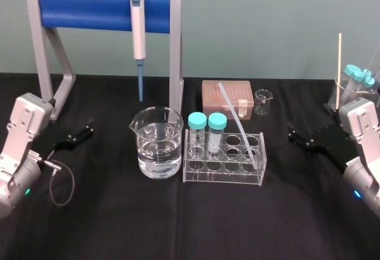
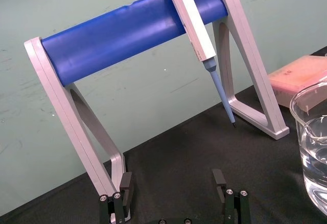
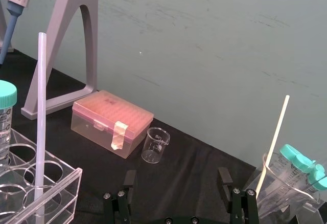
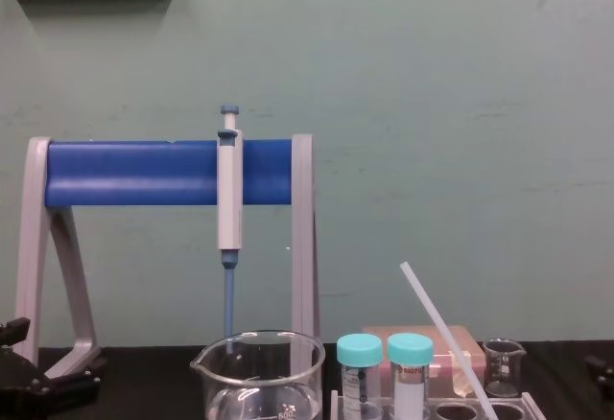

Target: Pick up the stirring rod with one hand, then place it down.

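Rod: your stirring rod (image 1: pixel 237 123) leans in the tube rack (image 1: pixel 225 171), foot in a right-end hole, so its top stands free to grasp.
Right gripper (image 1: pixel 294 135): beside the rack, fingers apart, empty.
Left gripper (image 1: pixel 83 132): parked far left, fingers apart.

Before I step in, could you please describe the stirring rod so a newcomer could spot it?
Find the large water beaker; right of it stands a clear tube rack. The stirring rod leans out of its right end: long, thin, translucent white, unlike the short teal-capped tubes.
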Motion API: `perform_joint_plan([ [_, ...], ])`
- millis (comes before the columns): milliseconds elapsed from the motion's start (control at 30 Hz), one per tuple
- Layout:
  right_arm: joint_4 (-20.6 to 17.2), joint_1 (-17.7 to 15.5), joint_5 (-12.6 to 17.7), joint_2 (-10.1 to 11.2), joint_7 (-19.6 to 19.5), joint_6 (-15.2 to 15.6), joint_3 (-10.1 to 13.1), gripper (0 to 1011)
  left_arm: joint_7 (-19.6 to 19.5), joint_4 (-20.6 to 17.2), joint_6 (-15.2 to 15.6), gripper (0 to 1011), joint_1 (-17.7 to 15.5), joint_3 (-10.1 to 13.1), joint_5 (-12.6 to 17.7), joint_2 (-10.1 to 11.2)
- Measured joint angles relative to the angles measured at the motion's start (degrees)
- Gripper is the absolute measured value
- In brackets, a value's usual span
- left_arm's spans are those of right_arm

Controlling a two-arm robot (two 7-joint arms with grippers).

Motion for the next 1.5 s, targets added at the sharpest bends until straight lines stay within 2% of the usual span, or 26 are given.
perform_joint_plan([
  [1500, 0.0, 0.0, 0.0, 0.0, 0.0, 0.0, 0.0, 1000, 0.0, 0.0, 0.0, 1000, 0.0, 0.0, 0.0, 0.0],
])
